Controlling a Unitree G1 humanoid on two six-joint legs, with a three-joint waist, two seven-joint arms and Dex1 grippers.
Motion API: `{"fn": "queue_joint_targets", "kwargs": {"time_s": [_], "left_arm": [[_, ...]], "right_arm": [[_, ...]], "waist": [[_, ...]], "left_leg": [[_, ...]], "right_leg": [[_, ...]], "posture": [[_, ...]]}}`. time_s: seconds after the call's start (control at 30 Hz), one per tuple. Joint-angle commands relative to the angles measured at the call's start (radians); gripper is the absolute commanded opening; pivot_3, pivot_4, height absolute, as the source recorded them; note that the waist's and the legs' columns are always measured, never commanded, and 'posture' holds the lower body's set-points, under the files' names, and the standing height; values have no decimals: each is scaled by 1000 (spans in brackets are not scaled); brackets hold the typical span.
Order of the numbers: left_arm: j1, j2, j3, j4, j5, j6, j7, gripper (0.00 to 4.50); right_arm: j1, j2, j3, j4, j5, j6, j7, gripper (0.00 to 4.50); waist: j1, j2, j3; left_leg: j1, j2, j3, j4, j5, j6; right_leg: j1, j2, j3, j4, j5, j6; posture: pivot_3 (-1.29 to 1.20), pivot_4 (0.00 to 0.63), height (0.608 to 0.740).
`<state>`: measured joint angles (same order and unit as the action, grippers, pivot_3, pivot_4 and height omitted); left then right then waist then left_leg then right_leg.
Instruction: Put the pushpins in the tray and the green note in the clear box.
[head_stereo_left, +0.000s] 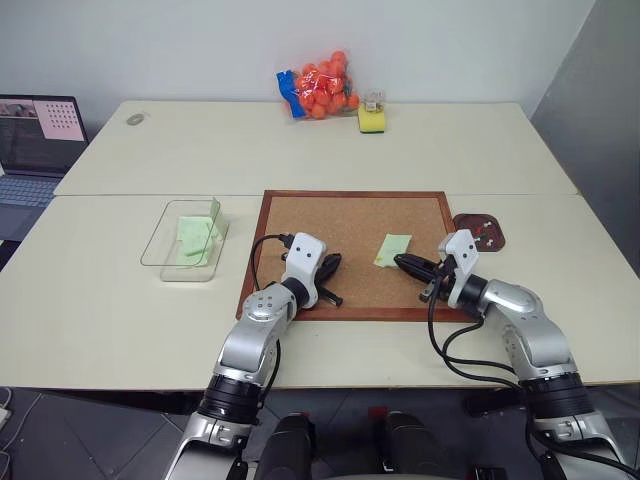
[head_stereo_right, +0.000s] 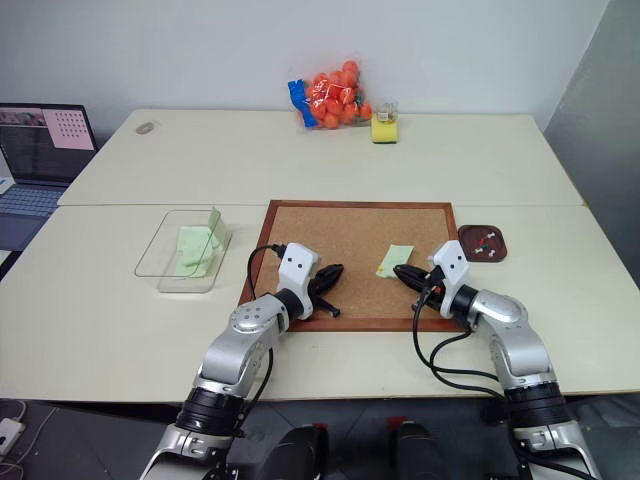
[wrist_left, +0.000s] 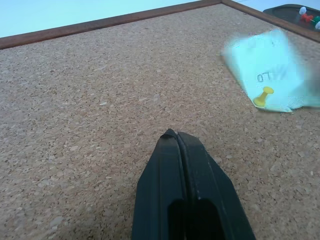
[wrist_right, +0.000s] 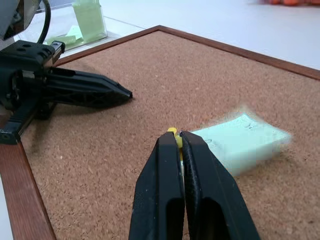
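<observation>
Corkboard (head_stereo_left: 340, 240) lies in the middle of the table (head_stereo_left: 100, 300), and a pale green note (head_stereo_left: 392, 250) rests on its right part. The right gripper (wrist_right: 178, 137) has its fingers pressed together beside a yellow pushpin (wrist_right: 173, 133) at the near edge of this note. The left gripper (wrist_left: 172, 135) is fully closed and holds nothing; it hovers over the bare cork, near the left side of the board. The clear box (head_stereo_left: 186, 241) stands left of the board with green paper (head_stereo_left: 195, 240) inside. The small dark tray (head_stereo_left: 480, 231) sits just beside the board's right edge, and a few pushpins (wrist_left: 306, 15) lie in it.
</observation>
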<state>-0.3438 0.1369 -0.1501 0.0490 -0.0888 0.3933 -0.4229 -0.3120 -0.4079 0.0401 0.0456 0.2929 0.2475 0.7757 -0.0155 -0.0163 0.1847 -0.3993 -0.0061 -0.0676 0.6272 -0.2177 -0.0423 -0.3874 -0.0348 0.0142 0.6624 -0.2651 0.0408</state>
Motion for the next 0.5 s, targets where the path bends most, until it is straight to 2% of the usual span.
{"fn": "queue_joint_targets", "kwargs": {"time_s": [0.03,0.23,0.5], "left_arm": [[7,-8,-18,8,0,9,-3,0],[4,-8,-18,12,0,8,-5,0],[-3,-13,-18,18,1,7,-3,0]], "right_arm": [[-11,-1,-32,-40,16,-15,-12,62],[-36,5,-81,-11,9,-18,-83,62],[-176,-5,-186,256,-128,-80,-400,62]], "waist": [[0,0,0],[0,0,0],[6,0,0]], "left_leg": [[0,0,0,0,0,0],[0,0,0,0,0,0],[0,0,1,0,0,0]], "right_leg": [[0,0,0,0,0,0],[0,0,0,0,0,0],[0,0,0,0,1,-2]], "posture": [[0,150,740],[0,150,740],[0,150,740]]}}
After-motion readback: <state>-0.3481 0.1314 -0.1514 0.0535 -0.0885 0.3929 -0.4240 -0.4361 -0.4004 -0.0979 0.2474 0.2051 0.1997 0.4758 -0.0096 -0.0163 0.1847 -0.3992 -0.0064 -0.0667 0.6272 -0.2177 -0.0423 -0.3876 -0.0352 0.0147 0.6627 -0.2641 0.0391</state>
